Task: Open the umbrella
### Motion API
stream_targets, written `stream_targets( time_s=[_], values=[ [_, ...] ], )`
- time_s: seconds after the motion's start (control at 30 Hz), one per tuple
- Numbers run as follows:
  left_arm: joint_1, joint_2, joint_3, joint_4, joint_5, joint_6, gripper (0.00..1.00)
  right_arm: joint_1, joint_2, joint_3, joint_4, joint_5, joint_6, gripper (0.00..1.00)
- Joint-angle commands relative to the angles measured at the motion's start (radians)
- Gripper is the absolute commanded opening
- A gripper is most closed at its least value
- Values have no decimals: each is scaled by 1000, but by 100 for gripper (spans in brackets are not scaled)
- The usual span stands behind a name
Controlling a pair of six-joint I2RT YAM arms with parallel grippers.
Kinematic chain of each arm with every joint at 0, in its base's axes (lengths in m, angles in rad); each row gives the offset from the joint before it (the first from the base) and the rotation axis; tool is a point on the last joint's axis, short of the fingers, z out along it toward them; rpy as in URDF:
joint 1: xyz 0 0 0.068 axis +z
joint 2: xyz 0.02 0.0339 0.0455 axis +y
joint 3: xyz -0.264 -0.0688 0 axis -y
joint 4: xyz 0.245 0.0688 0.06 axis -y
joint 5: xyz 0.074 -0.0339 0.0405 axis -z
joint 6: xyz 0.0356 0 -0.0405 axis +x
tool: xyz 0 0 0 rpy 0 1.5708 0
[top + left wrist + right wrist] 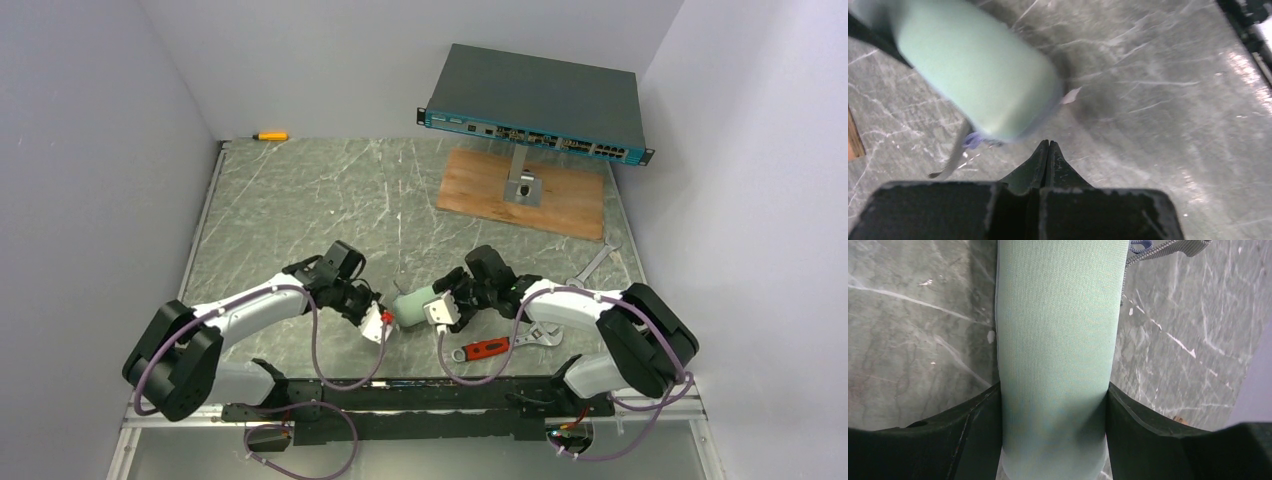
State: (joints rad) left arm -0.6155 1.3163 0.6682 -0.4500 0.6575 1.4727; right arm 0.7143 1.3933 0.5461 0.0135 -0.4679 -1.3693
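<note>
A pale green oval clamshell case [415, 303] is held a little above the marble table between my two arms. My right gripper [441, 302] is shut on the case, and in the right wrist view its fingers [973, 425] press both sides of the case [1058, 340]. My left gripper [384, 320] is shut and empty, its tips [1049, 146] just below the rounded end of the case [973, 65]. A grey strap with a purple end [955, 150] hangs from that end of the case. The umbrella's fabric, shaft and handle are not in view.
A red-handled adjustable wrench [487, 348] and a steel spanner [590, 268] lie at the front right. A network switch [535, 105] stands on a wooden board [520, 195] at the back. A yellow-handled screwdriver [270, 136] lies at the back left.
</note>
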Motion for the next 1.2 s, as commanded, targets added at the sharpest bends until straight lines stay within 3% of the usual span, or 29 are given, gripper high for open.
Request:
stream_targets(
  time_s=[0.0,0.1,0.2,0.27,0.3,0.43,0.5,0.93,1.17],
  values=[
    [-36,-62,-50,-2,39,13,0,-31,33,37,-51,35,108,39],
    [-47,-80,-74,27,19,0,0,-48,22,30,-55,18,113,38],
    [-24,-69,-58,77,-21,-113,2,-52,-9,-7,-54,10,50,38],
    [19,-43,-33,101,-17,-170,30,-52,-32,-26,-66,-3,10,38],
    [36,-33,-24,121,-20,-190,37,-52,-45,-38,-67,-9,-8,37],
    [55,-14,-23,206,-3,-181,61,-52,-54,-55,-59,-21,-38,37],
    [48,-2,-13,236,35,-182,65,-52,-42,-45,-60,-19,-42,37],
    [-38,156,89,256,57,-178,58,-51,-23,-30,-42,-20,-62,36],
    [-48,184,98,230,37,-144,21,-52,-30,-41,-43,-22,-63,36]
  ],
)
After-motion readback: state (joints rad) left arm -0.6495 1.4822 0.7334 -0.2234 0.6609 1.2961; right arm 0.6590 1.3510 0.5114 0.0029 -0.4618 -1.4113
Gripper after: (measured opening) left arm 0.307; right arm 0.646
